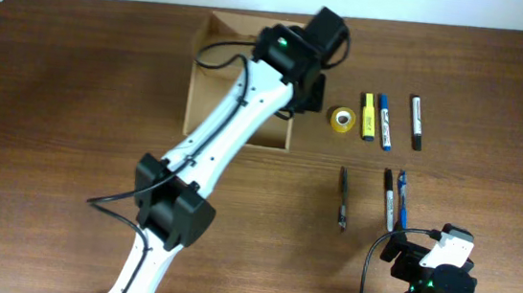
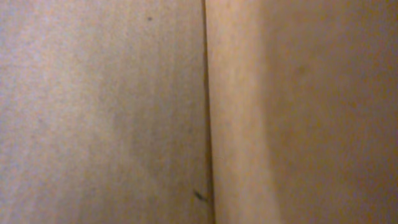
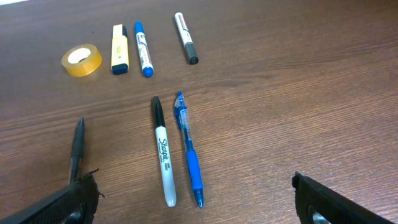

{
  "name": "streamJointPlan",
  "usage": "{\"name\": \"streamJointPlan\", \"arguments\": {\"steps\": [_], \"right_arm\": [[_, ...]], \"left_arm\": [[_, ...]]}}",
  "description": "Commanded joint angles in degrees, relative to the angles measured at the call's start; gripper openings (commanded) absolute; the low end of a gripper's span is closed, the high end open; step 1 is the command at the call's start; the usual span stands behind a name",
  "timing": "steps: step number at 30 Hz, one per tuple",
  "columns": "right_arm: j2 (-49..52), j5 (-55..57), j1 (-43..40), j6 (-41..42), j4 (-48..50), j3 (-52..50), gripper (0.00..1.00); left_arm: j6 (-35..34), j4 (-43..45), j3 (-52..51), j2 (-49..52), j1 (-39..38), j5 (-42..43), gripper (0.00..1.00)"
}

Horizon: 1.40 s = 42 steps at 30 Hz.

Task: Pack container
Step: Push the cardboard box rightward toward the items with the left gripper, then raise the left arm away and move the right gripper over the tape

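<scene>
Tan-brown rectangular cardboard box (image 1: 206, 98) at the far edge of the table (image 1: 54, 98): ease the left gripper (image 1: 307, 93), above the box, grip impossible to tell, clear of its wall; leave the spread right gripper (image 1: 425, 247) at the near-right corner.

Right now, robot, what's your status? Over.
Left hand at the cardboard box, grip impossible to tell. Right hand open, empty, near the blue pen. Tape roll, markers lie outside the box. Left arm hides part of it.

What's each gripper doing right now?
Left gripper: cannot tell, fingers hidden over the container.
Right gripper: open, holding nothing.
</scene>
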Motion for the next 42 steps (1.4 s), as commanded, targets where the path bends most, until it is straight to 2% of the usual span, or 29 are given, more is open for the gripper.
{"name": "streamJointPlan", "arguments": {"steps": [1, 5, 9, 10, 15, 16, 22, 32, 36, 37, 38, 42], "right_arm": [[-0.3, 0.1, -0.4, 0.3, 0.0, -0.1, 0.99], [-0.3, 0.1, -0.4, 0.3, 0.0, -0.1, 0.99], [-0.3, 0.1, -0.4, 0.3, 0.0, -0.1, 0.99], [-0.3, 0.1, -0.4, 0.3, 0.0, -0.1, 0.99], [-0.3, 0.1, -0.4, 0.3, 0.0, -0.1, 0.99], [-0.3, 0.1, -0.4, 0.3, 0.0, -0.1, 0.99], [-0.3, 0.1, -0.4, 0.3, 0.0, -0.1, 0.99], [-0.3, 0.1, -0.4, 0.3, 0.0, -0.1, 0.99], [-0.3, 0.1, -0.4, 0.3, 0.0, -0.1, 0.99], [-0.3, 0.1, -0.4, 0.3, 0.0, -0.1, 0.99], [-0.3, 0.1, -0.4, 0.3, 0.0, -0.1, 0.99], [-0.3, 0.1, -0.4, 0.3, 1.1, -0.1, 0.99]], "left_arm": [[-5.7, 2.1, 0.8, 4.7, -0.8, -0.8, 0.02], [-7.2, 4.4, 0.8, 9.3, -0.3, 4.3, 0.02], [-7.2, 4.3, 0.8, 11.4, 0.0, 5.0, 0.04], [-7.2, 4.4, 0.8, 11.6, 0.0, 5.0, 0.09], [-7.1, 4.4, 0.9, 11.6, 0.0, 5.3, 0.57], [-7.1, 4.2, 0.9, 11.6, 0.0, 5.4, 0.59], [-5.2, -0.2, 6.1, 11.6, 0.1, 4.4, 0.65], [-0.3, -12.8, 28.0, 11.6, 4.8, 0.9, 0.67], [1.4, -16.5, 35.3, 11.6, 8.9, 0.6, 0.67], [4.0, -16.6, 37.1, 11.5, 10.8, 1.4, 0.67], [4.4, -16.6, 37.6, 11.2, 11.7, 1.6, 0.71], [5.3, -16.6, 37.8, 9.2, 18.5, 1.5, 0.72]]}}
